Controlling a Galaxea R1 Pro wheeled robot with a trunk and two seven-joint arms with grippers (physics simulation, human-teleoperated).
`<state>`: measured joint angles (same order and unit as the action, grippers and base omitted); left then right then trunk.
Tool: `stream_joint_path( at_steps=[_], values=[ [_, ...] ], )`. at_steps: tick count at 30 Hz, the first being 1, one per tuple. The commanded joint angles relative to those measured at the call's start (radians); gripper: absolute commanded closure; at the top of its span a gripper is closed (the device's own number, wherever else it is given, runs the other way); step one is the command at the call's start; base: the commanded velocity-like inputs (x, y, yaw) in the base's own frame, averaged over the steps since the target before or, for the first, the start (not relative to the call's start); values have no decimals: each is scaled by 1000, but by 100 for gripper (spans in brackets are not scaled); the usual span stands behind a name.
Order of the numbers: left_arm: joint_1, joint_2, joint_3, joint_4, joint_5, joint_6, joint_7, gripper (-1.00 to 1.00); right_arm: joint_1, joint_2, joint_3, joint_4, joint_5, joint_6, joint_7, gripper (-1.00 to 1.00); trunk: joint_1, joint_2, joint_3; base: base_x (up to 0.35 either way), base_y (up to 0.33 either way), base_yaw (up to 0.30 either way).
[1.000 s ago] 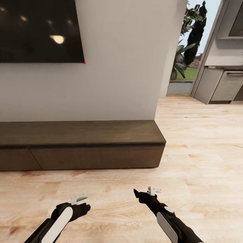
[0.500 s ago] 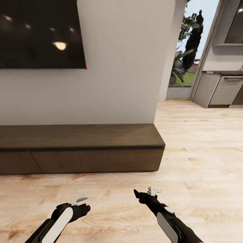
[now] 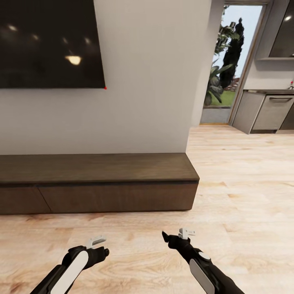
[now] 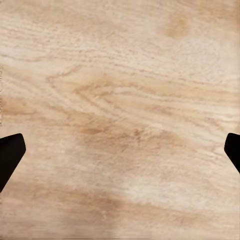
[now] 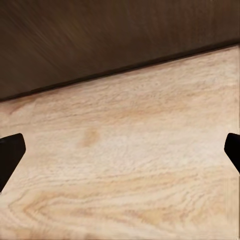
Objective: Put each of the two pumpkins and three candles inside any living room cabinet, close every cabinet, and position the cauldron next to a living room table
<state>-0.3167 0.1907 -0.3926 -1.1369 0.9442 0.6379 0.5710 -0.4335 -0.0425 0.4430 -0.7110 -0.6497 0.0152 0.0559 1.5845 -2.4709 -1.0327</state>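
Cabinet is sitting closed ahead; both end effectors, left and right, are hanging spread and empty, so centring on a drawer front before reaching seems wise.

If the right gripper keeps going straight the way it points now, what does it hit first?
Probably the floor: the right gripper, jaws wide apart, looks onto bare planks, with the cabinet front beyond them. Depth is unclear, so a shallower line might reach the cabinet base.

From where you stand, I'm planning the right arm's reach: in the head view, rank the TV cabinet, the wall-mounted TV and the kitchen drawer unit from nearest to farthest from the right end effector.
1. TV cabinet: low, just ahead of the right end effector, on the floor.
2. Wall-mounted TV: above the cabinet, up and left.
3. Kitchen drawer unit: far right, beyond the doorway.
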Motion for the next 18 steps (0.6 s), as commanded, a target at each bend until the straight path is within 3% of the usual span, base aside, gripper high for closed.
stream_joint_path(
  at_steps=[1,6,18],
  values=[
    [-1,1,-2,8,10,-1,10,-100,-1,-1,3,1,-7,2,-1,-100,-4,7,1,0,0,0],
    [-2,-1,1,62,8,-3,10,-100,-1,0,3,6,-4,1,-3,-100,-23,42,8,0,0,0],
    [-2,-1,1,69,7,-16,10,-100,-1,4,0,82,-6,2,-10,-100,-69,126,26,0,0,0]
  ],
)
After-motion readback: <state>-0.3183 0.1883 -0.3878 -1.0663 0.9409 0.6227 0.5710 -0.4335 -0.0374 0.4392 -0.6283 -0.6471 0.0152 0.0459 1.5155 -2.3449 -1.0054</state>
